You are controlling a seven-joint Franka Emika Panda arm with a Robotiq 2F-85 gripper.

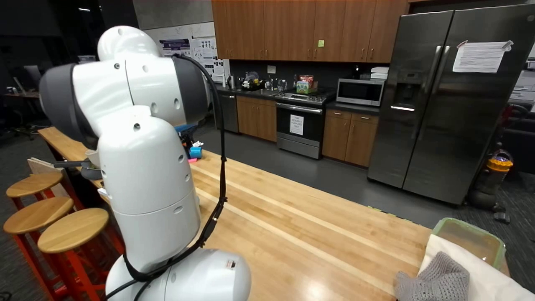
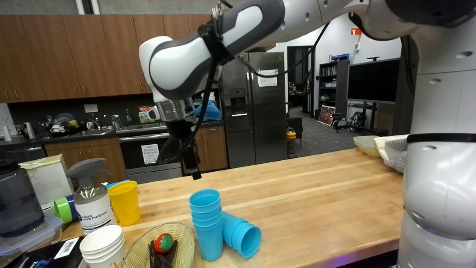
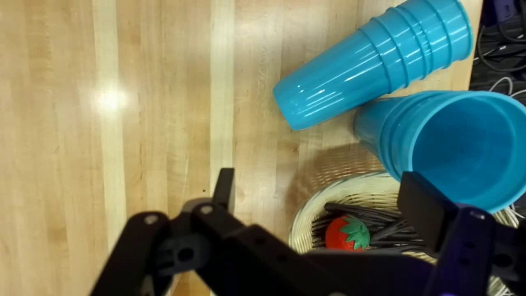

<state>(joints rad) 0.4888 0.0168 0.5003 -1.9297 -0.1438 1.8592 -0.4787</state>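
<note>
Blue below: hovering with gripper [image 3: 322, 187] spread wide and empty, on the far side of upright nested tumblers [image 2: 207, 227], left of toppled stack [image 3: 372, 63].

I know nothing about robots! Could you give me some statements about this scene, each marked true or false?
1. A strawberry-shaped object lies in the wicker basket. True.
2. Something is being gripped. False: the gripper is open and holds nothing.
3. An upright stack of blue cups stands beside another stack that lies on its side. True.
4. Every cup is blue. False: a yellow cup stands beside the spray bottle.
5. Paper hangs on the fridge. True.
</note>
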